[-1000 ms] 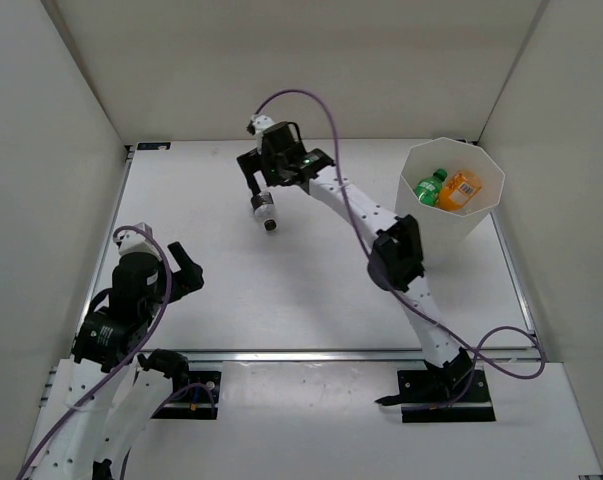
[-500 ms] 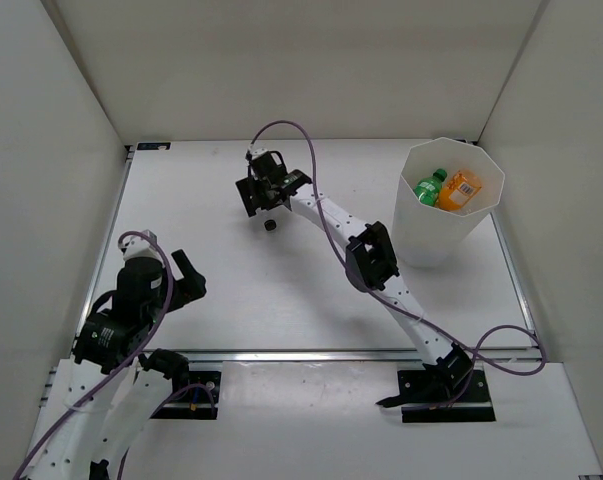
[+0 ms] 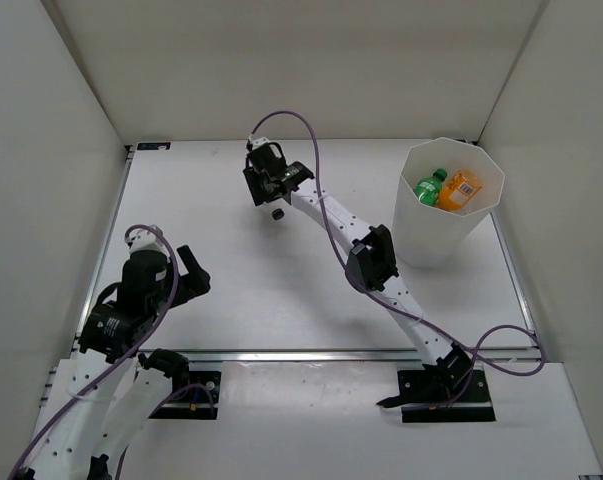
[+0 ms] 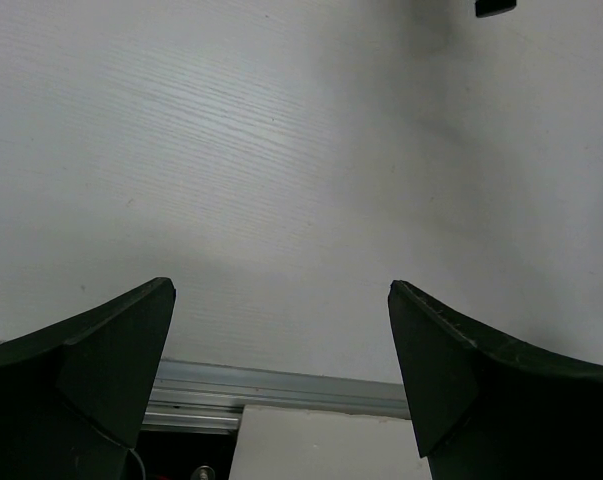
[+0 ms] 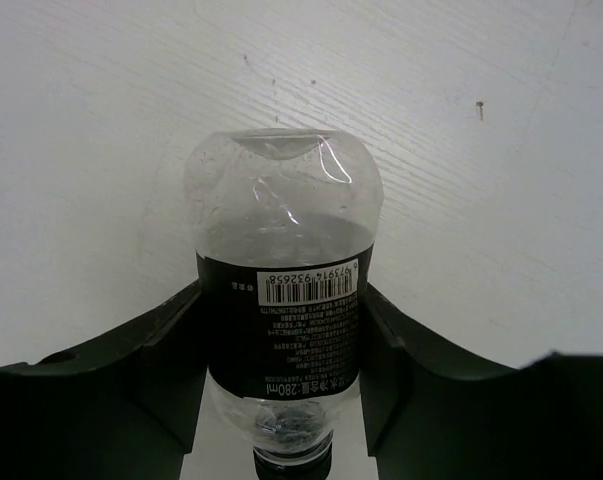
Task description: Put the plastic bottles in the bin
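A clear bottle with a dark label (image 5: 279, 320) is held just above the white table, its black cap (image 3: 277, 213) pointing toward the arms. My right gripper (image 5: 281, 292) is shut on its labelled middle, one finger on each side. From above, the right gripper (image 3: 269, 190) sits at the far centre-left of the table and covers most of that bottle. The white bin (image 3: 431, 235) stands at the far right; a green bottle (image 3: 431, 186) and an orange bottle (image 3: 463, 190) lie inside it. My left gripper (image 3: 188, 270) is open and empty over bare table near the front left (image 4: 281, 300).
White walls close the table in on the left, back and right. An aluminium rail (image 4: 281, 385) runs along the near table edge under the left gripper. The right arm (image 3: 371, 255) stretches diagonally across the middle, a purple cable looping along it.
The right gripper lowered over the dark-labelled bottle and its open jaws closed on it. The left arm shifted only slightly.
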You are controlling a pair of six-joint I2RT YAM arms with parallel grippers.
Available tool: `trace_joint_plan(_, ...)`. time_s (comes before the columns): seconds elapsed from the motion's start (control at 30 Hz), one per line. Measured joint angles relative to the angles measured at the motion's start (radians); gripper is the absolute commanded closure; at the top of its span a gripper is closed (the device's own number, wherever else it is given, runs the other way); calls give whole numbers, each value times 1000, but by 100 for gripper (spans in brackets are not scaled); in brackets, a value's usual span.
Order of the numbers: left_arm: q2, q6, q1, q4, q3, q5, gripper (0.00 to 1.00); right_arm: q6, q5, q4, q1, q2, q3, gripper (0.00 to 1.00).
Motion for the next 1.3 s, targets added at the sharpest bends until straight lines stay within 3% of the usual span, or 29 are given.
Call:
trace_joint_plan(0.2, 45, 19, 11, 15, -5, 0, 1, -12, -94, -73, -32, -159, 0, 100)
trace_joint_plan(0.4, 118, 31, 20, 119, -12, 36, 1, -24, -237, -67, -150, -519, -133, 98)
trace_joint_plan(0.53, 194, 28, -5, 230, -34, 85, 1, -71, -232, -30, -248, -822, -330, 97)
trace_joint_plan(0.67, 275, 23, -30, 310, -45, 119, 1, -100, -225, 44, -359, -1120, -631, 99)
trace_joint_plan(0.8, 361, 15, -63, 387, -45, 139, 2, -74, -314, 120, -611, -1349, -960, 99)
trace_joint_plan(0.93, 439, 4, -94, 427, -29, 156, 2, -56, -377, 164, -804, -1439, -1185, 96)
trace_joint_plan(1.0, 492, 1, -114, 429, 2, 158, 1, -50, -404, 180, -822, -1439, -1239, 83)
trace_joint_plan(1.07, 546, 0, -138, 428, 48, 157, 1, -41, -415, 190, -822, -1426, -1266, 36)
trace_joint_plan(1.1, 571, 1, -150, 429, 73, 157, 1, -35, -416, 192, -822, -1417, -1273, 24)
trace_joint_plan(1.13, 589, 0, -159, 429, 93, 156, 2, -31, -413, 197, -817, -1409, -1275, 1)
trace_joint_plan(1.3, 624, -14, -171, 416, 143, 161, 2, -7, -373, 243, -765, -1390, -1275, 1)
